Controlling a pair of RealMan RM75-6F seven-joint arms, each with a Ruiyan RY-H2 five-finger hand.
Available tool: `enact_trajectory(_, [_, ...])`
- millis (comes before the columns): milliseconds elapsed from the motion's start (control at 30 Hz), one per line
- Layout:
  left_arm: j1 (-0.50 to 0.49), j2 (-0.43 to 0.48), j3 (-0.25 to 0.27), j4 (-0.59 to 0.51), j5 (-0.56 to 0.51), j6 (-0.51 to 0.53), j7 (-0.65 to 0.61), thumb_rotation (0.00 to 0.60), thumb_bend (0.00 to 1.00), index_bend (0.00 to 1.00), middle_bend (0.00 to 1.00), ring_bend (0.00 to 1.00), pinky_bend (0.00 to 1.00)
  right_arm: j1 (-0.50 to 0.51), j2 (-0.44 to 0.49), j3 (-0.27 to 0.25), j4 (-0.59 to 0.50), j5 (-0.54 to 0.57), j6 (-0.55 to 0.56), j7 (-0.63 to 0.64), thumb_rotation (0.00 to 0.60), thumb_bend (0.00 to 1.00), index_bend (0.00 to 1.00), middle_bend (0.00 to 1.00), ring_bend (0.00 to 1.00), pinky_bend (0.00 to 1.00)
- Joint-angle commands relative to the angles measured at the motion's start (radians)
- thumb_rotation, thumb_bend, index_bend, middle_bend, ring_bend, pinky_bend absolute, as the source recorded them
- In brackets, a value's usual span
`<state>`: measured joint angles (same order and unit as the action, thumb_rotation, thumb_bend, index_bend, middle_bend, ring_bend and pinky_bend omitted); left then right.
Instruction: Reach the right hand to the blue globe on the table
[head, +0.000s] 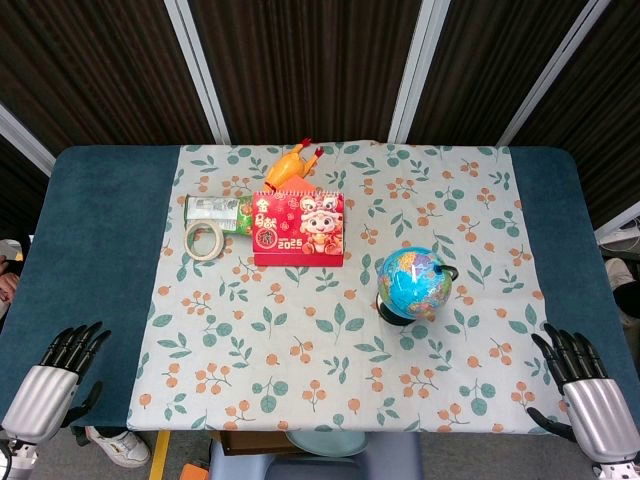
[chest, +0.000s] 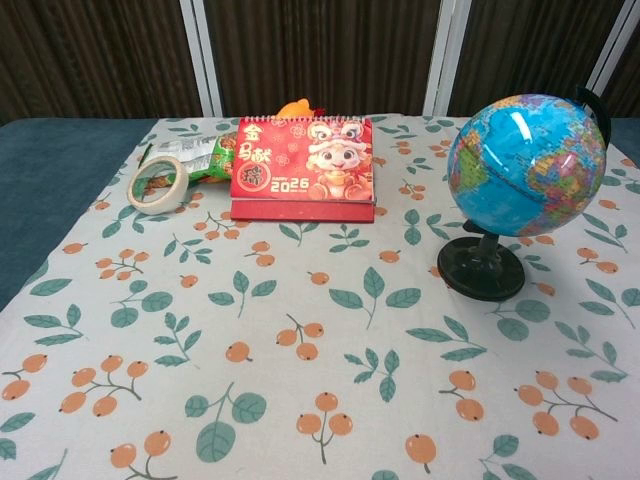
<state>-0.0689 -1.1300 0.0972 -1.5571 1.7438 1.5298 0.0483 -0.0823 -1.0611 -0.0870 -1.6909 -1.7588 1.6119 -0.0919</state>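
A blue globe (head: 411, 281) on a black stand rests upright on the floral tablecloth, right of the table's middle; in the chest view the globe (chest: 525, 160) fills the upper right. My right hand (head: 588, 392) lies at the table's near right corner, fingers spread and empty, well to the right of and nearer than the globe. My left hand (head: 55, 385) sits at the near left corner, fingers apart, holding nothing. Neither hand shows in the chest view.
A red 2026 desk calendar (head: 298, 228) stands behind and left of the globe. A roll of tape (head: 205, 240), a green packet (head: 218, 210) and an orange rubber chicken (head: 290, 167) lie at the back left. The table (head: 100, 230) has a blue border.
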Motion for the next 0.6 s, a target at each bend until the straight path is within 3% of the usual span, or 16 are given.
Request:
enact_trajectory(33, [0.000,-0.002,0.000,0.001,-0.001,-0.001,0.002,0.600,0.47,0.00,0.00,0.00,0.08,0.004,-0.006,0.001,0.006,-0.004,-0.003,0.005,0.600,0.15,0.00,0.00,0.00,0.00])
enact_trajectory(200, [-0.006,-0.004,-0.002,0.001,-0.013,-0.018,0.006,0.600,0.47,0.00,0.00,0.00,0.08,0.020,-0.048,0.022,0.014,-0.023,0.011,0.027,0.600,0.15,0.00,0.00,0.00,0.00])
enact_trajectory(333, [-0.008,-0.001,-0.005,0.001,-0.019,-0.020,-0.004,0.600,0.47,0.00,0.00,0.00,0.08,0.073,-0.107,0.086,-0.016,-0.045,0.017,0.023,0.600,0.15,0.00,0.00,0.00,0.00])
enact_trajectory(600, [-0.011,-0.002,-0.004,0.001,-0.023,-0.029,0.004,0.600,0.47,0.00,0.00,0.00,0.08,0.268,-0.189,0.240,-0.226,0.082,-0.223,-0.166,0.600,0.15,0.00,0.00,0.00,0.00])
